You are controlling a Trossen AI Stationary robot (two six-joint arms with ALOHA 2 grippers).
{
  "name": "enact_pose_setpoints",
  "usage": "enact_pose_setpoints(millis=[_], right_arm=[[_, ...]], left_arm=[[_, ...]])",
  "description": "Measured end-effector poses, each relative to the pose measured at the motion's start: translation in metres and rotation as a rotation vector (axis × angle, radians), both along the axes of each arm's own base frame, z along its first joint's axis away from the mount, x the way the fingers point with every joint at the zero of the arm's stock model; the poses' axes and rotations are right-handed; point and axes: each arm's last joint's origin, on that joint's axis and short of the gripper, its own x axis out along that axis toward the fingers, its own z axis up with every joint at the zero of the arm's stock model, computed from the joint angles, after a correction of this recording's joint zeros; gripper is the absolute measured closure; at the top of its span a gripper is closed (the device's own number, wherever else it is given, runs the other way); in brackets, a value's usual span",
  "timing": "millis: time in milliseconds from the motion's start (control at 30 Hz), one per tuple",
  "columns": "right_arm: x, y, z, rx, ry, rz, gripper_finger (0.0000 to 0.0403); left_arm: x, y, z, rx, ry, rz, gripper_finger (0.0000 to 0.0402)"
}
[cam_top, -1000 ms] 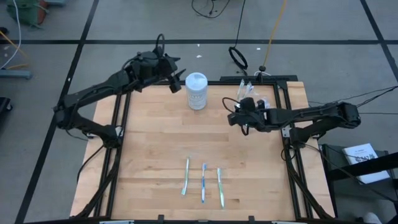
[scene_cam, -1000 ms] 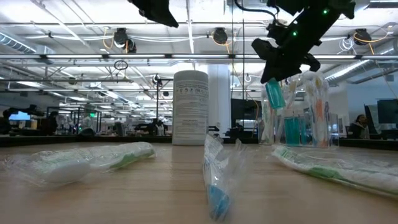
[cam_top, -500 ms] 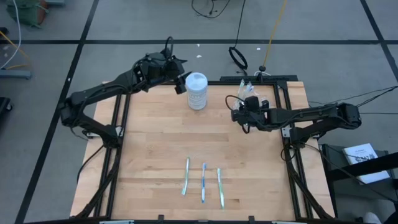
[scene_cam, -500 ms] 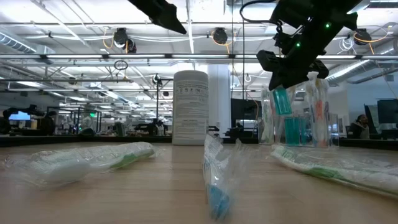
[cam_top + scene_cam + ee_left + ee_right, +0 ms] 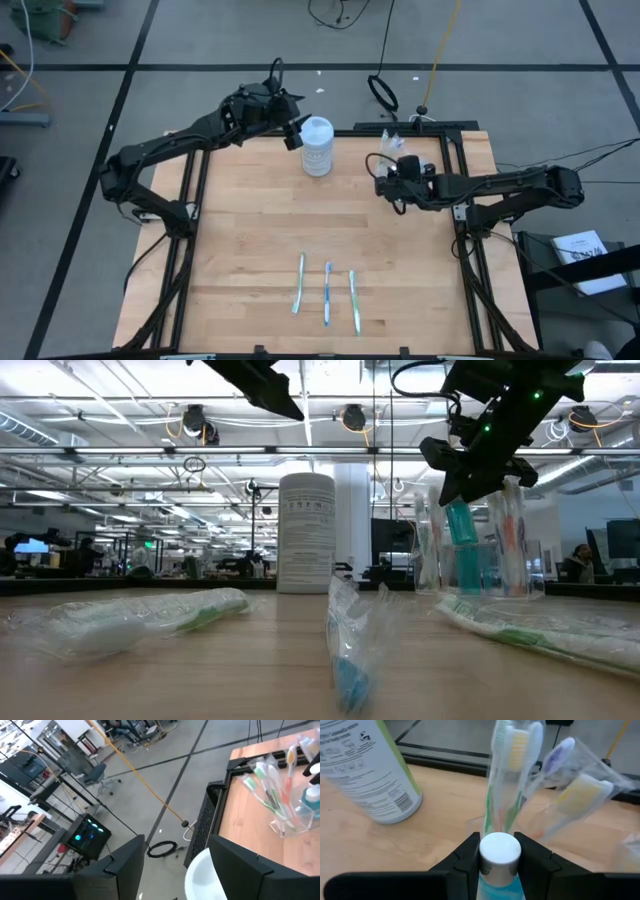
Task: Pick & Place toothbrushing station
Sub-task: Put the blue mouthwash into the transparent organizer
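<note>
Clamped between the dark fingers of the right gripper (image 5: pixel 500 857) is a small teal toothpaste tube with a white cap (image 5: pixel 500 851), held cap-up in the air just beside the small clear plastic cup (image 5: pixel 487 565) at the far right of the wooden table (image 5: pixel 250 240). The step in hand is judged to be the placing of this tube into the cup, so the next move calls for the tube to be carried over the rim and lowered among the wrapped toothbrushes standing there (image 5: pixel 512 765) without these being knocked over (the bundle leans outward, so little room is left). At least one more teal tube is seen inside the cup in the low view; an exact count cannot be made. Of the standing brushes, about four or five can be told apart, no more surely. Three wrapped slim toothbrushes (image 5: pixel 326 292) are counted lying side by side near the front edge, well apart from the cup, and are judged still to be moved. One tall white cylindrical canister (image 5: pixel 316 146) stands at the far middle. The left gripper (image 5: pixel 287 125) hangs with its fingers apart, just beside the canister and gripping nothing.
</note>
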Motion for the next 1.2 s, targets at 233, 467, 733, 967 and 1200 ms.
enact_pose_setpoints(millis=[233, 467, 733, 967, 1200], right_arm=[[-0.002, -0.001, 0.0, -0.064, 0.076, 0.024, 0.0309], [-0.002, 0.0, -0.002, -0.018, 0.096, 0.065, 0.0309], [-0.005, 0.001, -0.013, 0.014, 0.081, 0.063, 0.0295], [-0.012, 0.002, -0.03, 0.006, 0.187, 0.14, 0.0272], [-0.011, 0.002, -0.024, -0.031, 0.205, 0.224, 0.026]], left_arm=[[0.001, -0.001, 0.0, -0.001, -0.005, -0.005, 0.0174], [0.001, -0.002, 0.001, -0.002, -0.007, -0.005, 0.0174], [0.001, -0.002, 0.0, -0.006, -0.009, -0.005, 0.0174], [0.001, -0.002, 0.001, -0.005, -0.009, -0.005, 0.0174], [0.001, -0.002, 0.0, -0.039, -0.033, 0.007, 0.0174]])
